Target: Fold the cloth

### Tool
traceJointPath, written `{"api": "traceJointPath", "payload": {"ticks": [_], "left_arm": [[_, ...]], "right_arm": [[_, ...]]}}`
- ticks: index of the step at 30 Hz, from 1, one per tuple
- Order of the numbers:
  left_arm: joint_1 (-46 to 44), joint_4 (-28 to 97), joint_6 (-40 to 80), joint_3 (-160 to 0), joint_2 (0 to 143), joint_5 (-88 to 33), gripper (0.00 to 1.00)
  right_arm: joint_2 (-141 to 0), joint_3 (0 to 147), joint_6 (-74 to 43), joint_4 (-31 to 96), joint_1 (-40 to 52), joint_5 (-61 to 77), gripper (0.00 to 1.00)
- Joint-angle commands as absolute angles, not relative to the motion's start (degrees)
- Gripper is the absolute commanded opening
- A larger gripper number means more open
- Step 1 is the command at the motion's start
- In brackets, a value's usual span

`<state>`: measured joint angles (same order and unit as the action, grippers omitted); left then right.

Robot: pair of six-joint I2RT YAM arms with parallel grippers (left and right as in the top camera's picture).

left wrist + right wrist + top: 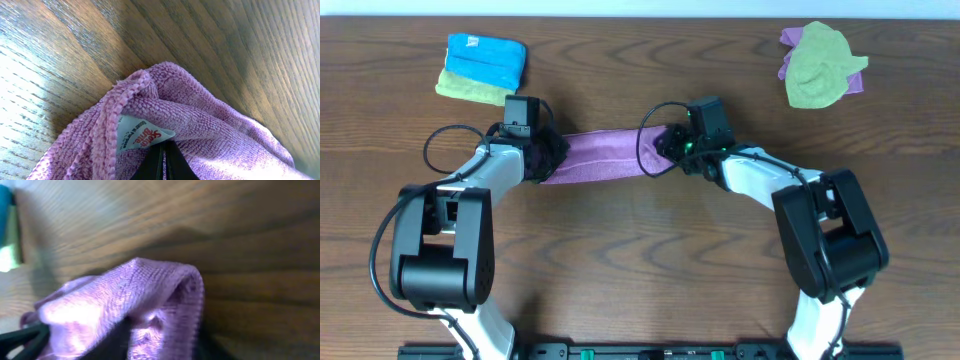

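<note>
A purple cloth [605, 156] is stretched in a narrow band between my two grippers above the wooden table. My left gripper [542, 160] is shut on its left end; in the left wrist view the black fingers [163, 159] pinch the purple cloth [200, 125] just below its white label [140, 134]. My right gripper [672, 145] is still closing on the right end; in the right wrist view the cloth [130, 295] bunches over the dark fingers [150, 340], which are blurred and mostly hidden.
A folded blue cloth [485, 56] lies on a yellow-green one [470, 90] at the back left. A crumpled green cloth [817, 65] lies over a purple one [790, 40] at the back right. Black cables loop beside both wrists.
</note>
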<state>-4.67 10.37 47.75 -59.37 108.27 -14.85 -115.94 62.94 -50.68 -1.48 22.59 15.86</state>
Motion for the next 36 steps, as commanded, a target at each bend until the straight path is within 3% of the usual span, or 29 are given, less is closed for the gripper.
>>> {"api": "traceJointPath", "payload": {"ticks": [1,8,16,25,36], "left_arm": [[-4.51,11.94,46.41,-59.99,110.04,-12.99,0.06],[-4.58,12.82,45.45,-59.99,110.04,-12.95,0.06],[-5.72,11.7,45.47,-59.99,110.04,-13.34,0.06],[-14.44,10.22,48.75,-59.99,111.59,-12.71,0.06],[-15.03,10.24,48.1,-60.14,111.83,-14.5,0.06]], "right_arm": [[-118.45,61.98,-50.06,-2.39,23.33,15.33,0.01],[-116.14,62.0,-49.52,-5.67,22.17,21.47,0.01],[-102.26,62.0,-42.09,6.37,20.23,15.22,0.01],[-97.93,62.0,-38.89,13.37,19.68,15.29,0.01],[-96.75,62.04,-39.81,8.32,23.7,18.37,0.01]]}}
